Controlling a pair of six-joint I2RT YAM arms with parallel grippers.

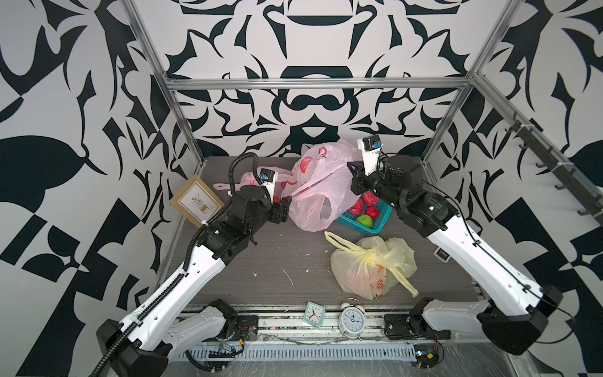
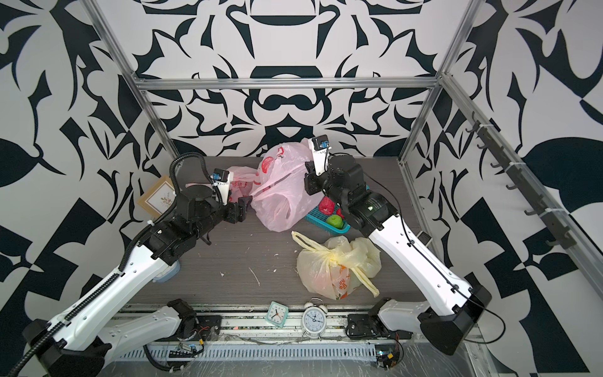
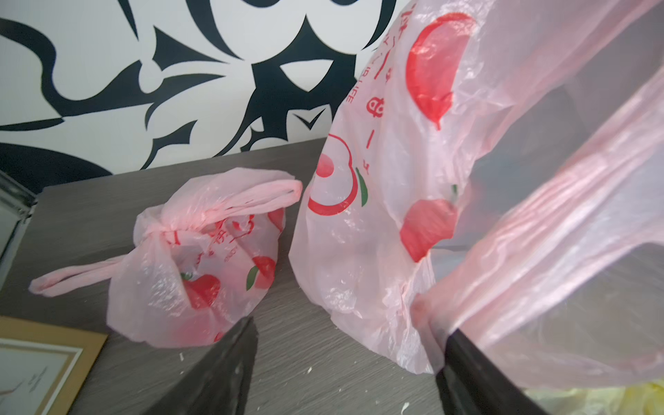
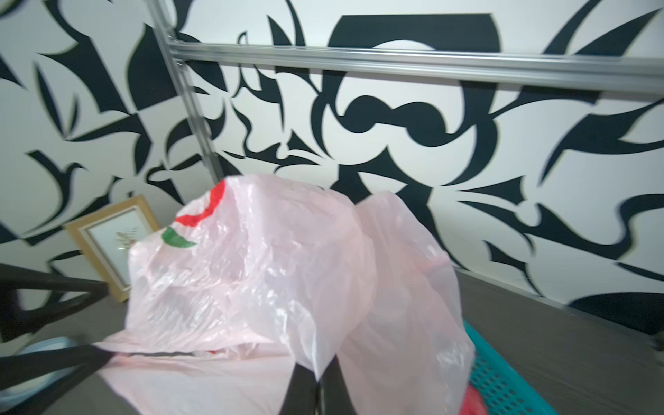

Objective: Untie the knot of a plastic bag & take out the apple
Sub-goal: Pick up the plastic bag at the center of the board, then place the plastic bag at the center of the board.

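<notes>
Right wrist view: my right gripper (image 4: 318,377) is clamped on a fold of the pink bag (image 4: 251,280), whose thin plastic billows up in front of the patterned wall. In both top views that gripper (image 1: 354,173) sits at the bag's right side, toward the back of the table (image 1: 261,261). One handle (image 1: 319,181) of the bag runs taut from it across to my left gripper (image 1: 283,209).

My left gripper's jaws stand wide. The left wrist view shows the handle draped over one finger (image 3: 474,381), with the other finger clear of it. Whether an apple lies inside the bag I cannot tell; red shapes show through the film, and they could be print or fruit.

Just beside the bag, partly under my right arm, a teal basket (image 1: 380,225) holds red fruit (image 1: 370,199) and a green one (image 1: 364,221). Behind my left gripper lies a second pink bag (image 3: 194,266), knotted. Nearer the front edge sits a knotted yellow bag (image 1: 368,267), and a picture frame (image 1: 197,204) leans at the left wall.
</notes>
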